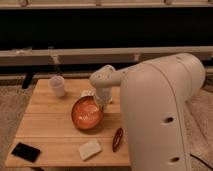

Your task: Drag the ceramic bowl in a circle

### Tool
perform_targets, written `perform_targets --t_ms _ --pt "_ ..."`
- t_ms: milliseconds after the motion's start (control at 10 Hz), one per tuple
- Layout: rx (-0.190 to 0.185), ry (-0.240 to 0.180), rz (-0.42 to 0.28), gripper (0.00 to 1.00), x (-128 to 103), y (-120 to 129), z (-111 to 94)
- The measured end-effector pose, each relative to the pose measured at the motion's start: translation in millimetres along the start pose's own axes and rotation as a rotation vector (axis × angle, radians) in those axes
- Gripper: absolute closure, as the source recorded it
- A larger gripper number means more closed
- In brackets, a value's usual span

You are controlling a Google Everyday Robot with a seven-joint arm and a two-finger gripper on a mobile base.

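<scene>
The ceramic bowl point(87, 113) is wide, shallow and glossy orange inside with a darker rim. It sits near the middle of the wooden table point(47, 132) and looks tilted toward the camera. My gripper point(101, 100) reaches down at the bowl's far right rim, under the white wrist. The large white arm point(160, 115) fills the right side of the view and hides the table's right part.
A small white translucent cup point(57, 85) stands at the table's back left. A black phone point(26, 151) lies at the front left corner. A pale sponge-like block point(90, 149) and a reddish-brown oblong object point(117, 139) lie near the front edge. A dark wall and rail stand behind.
</scene>
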Motion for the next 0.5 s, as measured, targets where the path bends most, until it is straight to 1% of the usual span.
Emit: perform_targets --t_ms 200,300,500 --pt "0.005 0.002 -0.006 0.9 15 0 -3" --pt "0.002 0.002 -0.012 0.9 26 6 -5" --pt "0.002 0.001 -0.03 0.9 37 11 -9"
